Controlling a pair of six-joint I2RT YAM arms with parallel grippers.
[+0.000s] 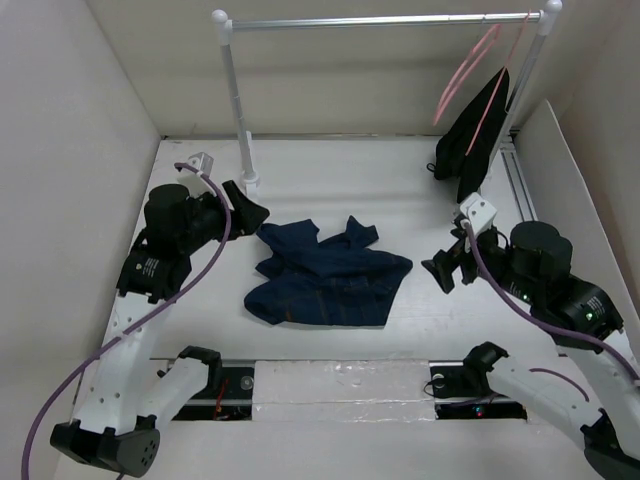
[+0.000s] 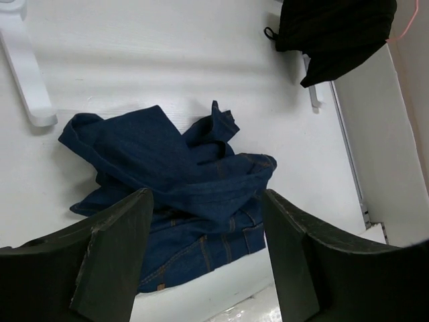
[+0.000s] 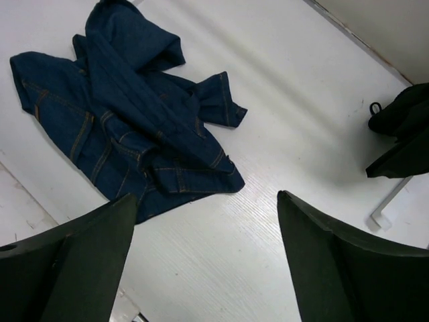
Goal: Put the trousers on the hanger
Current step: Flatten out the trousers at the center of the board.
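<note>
Top external: trousers crumpled mid-table between 2 arms, well apart from hanger hooked on rail back right, left gripper and right gripper both with jaws apart.

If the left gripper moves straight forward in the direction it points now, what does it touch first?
Probably the trousers: in its wrist view the crumpled denim lies straight ahead of the open left gripper. Depth is hard to judge, though.
</note>
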